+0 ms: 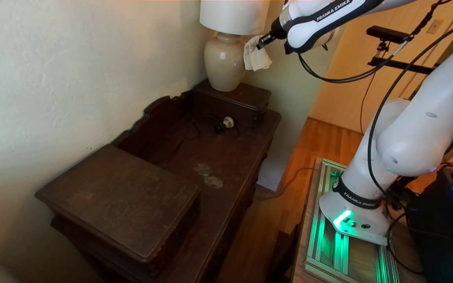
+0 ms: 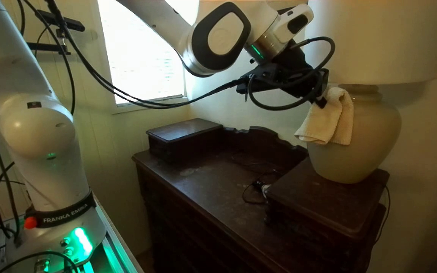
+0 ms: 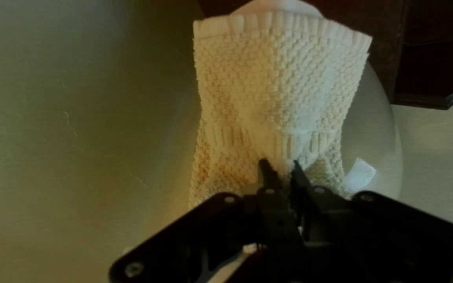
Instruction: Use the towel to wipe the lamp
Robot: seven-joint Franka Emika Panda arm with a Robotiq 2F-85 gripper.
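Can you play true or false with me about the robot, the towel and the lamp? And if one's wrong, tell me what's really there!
1. The fingers hold the towel. True.
2. The towel is bright blue. False: it is cream.
3. The lamp stands on the raised end of the dresser. True.
4. The towel lies flat on the dresser. False: it hangs from the fingers, by the lamp.
5. A cord lies on the dresser. True.
6. The lamp has no shade. False: it has a pale shade.

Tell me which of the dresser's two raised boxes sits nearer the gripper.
The raised box under the lamp: the gripper is beside that lamp, while the other box stands at the opposite end of the dresser.
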